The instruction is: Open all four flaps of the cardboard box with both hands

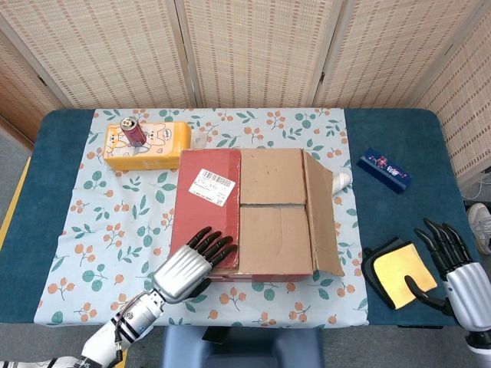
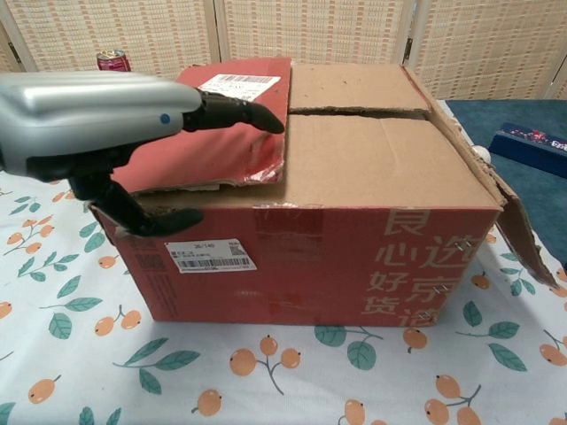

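Observation:
The red cardboard box (image 1: 253, 211) (image 2: 354, 212) stands mid-table. Its red left flap (image 1: 205, 207) (image 2: 221, 133) lies closed over the top, slightly raised at the near edge. Two brown inner flaps (image 1: 272, 207) lie flat, and the right flap (image 1: 322, 211) (image 2: 509, 221) hangs out and down. My left hand (image 1: 188, 268) (image 2: 106, 124) is at the box's near left corner, fingers stretched over the red flap, thumb below its edge against the front wall. My right hand (image 1: 460, 272) is open at the far right, off the box, beside a yellow pad.
A yellow pack (image 1: 146, 144) with a red can (image 1: 136, 132) (image 2: 112, 60) on it stands behind the box on the left. A blue box (image 1: 383, 169) (image 2: 532, 146) lies at the right. A black-rimmed yellow pad (image 1: 395, 272) lies near my right hand.

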